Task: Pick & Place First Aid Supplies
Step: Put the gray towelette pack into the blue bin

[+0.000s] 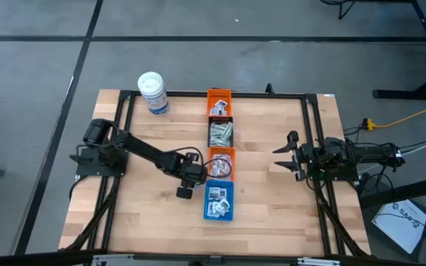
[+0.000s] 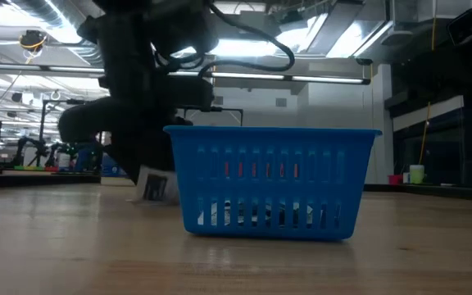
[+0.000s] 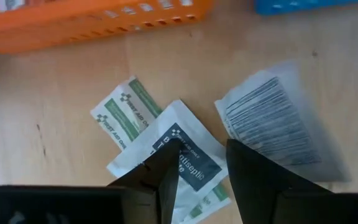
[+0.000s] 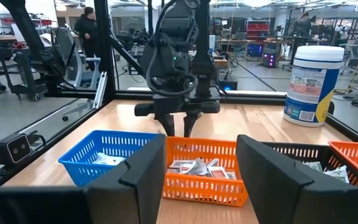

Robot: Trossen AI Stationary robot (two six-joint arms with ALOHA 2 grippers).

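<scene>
The left gripper (image 3: 202,177) hangs over three packets on the wood beside the orange bin (image 3: 92,22), its fingers apart and holding nothing. To one side lies a green-striped packet (image 3: 124,114) reading "FIRST AID ONLY"; between the fingers a white packet (image 3: 182,152) printed "antiseptic"; on the other side a barcode packet (image 3: 272,121). The right gripper (image 1: 285,157) waits open, well apart.

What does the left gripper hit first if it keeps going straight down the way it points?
Likely the antiseptic packet: the left gripper is open, its jaws straddling the packet's printed label on the wood. Height above it is unclear.
</scene>
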